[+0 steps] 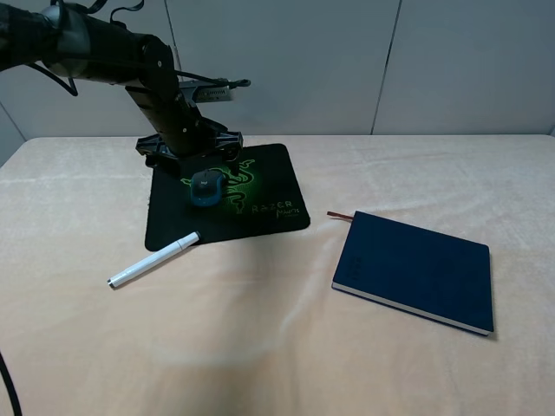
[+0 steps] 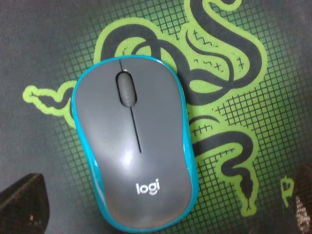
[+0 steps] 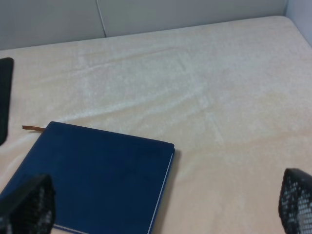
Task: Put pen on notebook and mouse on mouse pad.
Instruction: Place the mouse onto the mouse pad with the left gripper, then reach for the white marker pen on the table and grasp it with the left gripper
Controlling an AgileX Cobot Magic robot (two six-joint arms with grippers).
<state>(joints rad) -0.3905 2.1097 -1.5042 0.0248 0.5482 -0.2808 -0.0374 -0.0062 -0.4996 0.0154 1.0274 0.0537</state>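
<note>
Pen (image 1: 153,259): lies on the bench (image 1: 260,364), not yet on the notebook (image 1: 416,269); long axis slanting near-left to far-right, far end at the front edge of the mouse pad (image 1: 269,186). Mouse (image 1: 205,187): sits on the pad's green logo, apparently placed; logo end between the fingertips of the left claw (image 2: 161,204), spread wide, clamping nothing. Notebook: flat, ribbon pointing toward the pad. Right claw (image 3: 161,202): parted, empty, near the notebook, probably free to fetch the pen.
</note>
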